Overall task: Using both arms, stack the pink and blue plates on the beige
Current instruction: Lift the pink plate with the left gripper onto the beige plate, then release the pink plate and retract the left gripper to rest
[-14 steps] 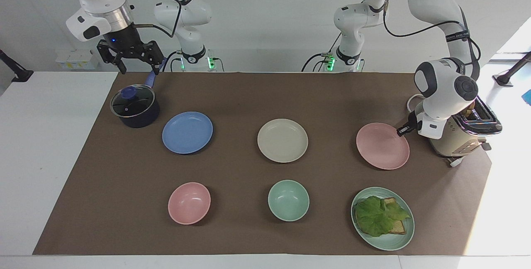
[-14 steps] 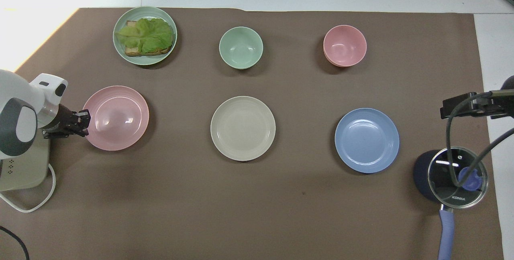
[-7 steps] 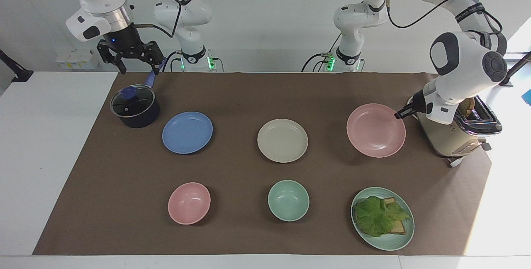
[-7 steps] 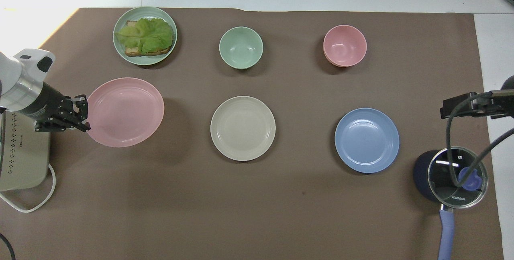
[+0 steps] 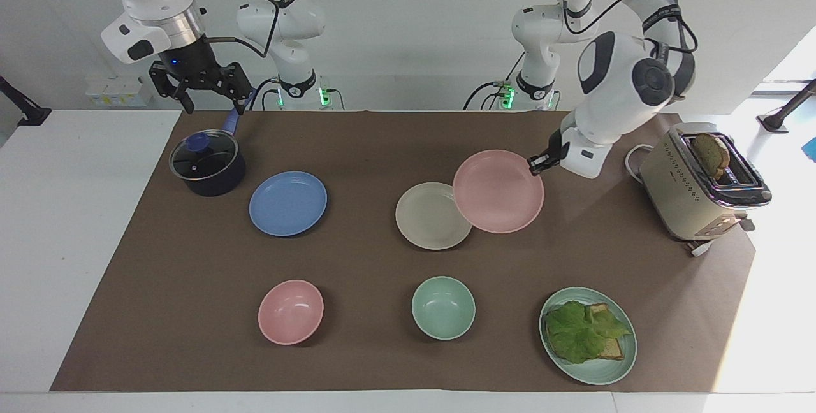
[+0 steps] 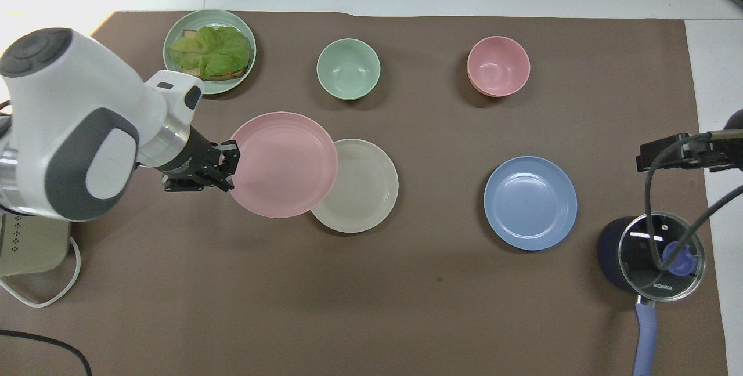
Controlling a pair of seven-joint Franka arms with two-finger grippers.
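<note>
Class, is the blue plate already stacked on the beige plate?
No, the blue plate lies alone on the mat, apart from the beige plate.

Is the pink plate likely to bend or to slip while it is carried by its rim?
The pink plate, held up by one rim point in the left gripper, shows no sag, so it is probably stiff and light. Its matte surface suggests fair grip. With so small a hold it may tilt or swing if moved fast.
</note>
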